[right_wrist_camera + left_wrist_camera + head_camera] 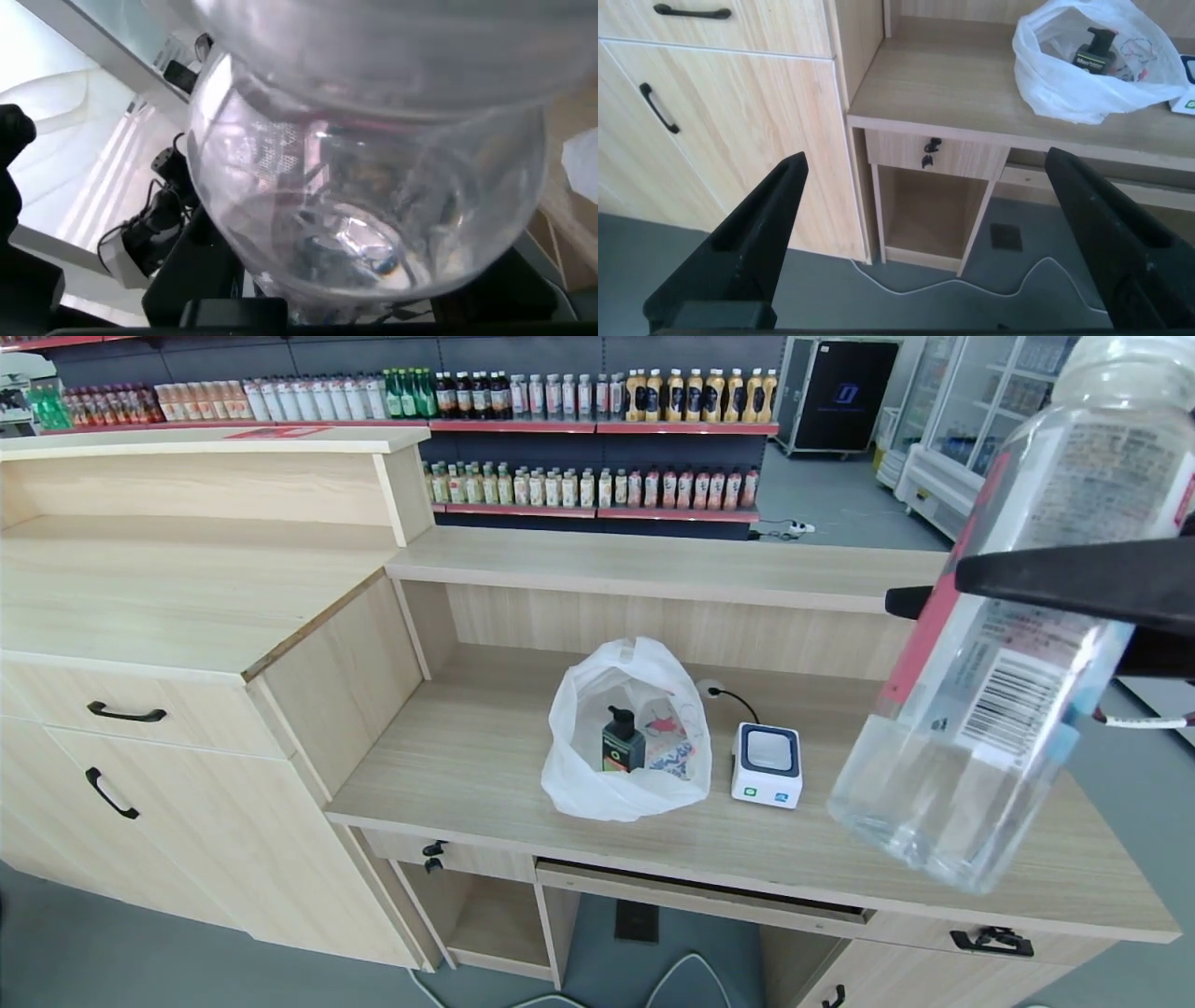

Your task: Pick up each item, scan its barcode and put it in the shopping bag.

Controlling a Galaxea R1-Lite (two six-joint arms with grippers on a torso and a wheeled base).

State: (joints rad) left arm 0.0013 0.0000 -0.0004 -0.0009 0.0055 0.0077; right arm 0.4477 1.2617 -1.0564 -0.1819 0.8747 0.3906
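A clear water bottle (1008,644) with a red-edged label and a barcode hangs tilted high at the right, close to the head camera, with my right gripper (1055,583) shut on its middle. The bottle's clear neck and shoulder show close up in the right wrist view. On the counter (485,747) stands a white shopping bag (624,733), open, with a dark bottle (622,742) and a printed packet inside. A white barcode scanner (766,763) sits just right of the bag. My left gripper (943,243) hangs open, in front of the counter, higher than its top.
A raised wooden ledge runs behind the counter, and a taller cabinet with black handles (126,714) stands to the left. A keyed drawer (929,154) sits under the counter's left end. Shelves of bottled drinks (597,397) line the back wall.
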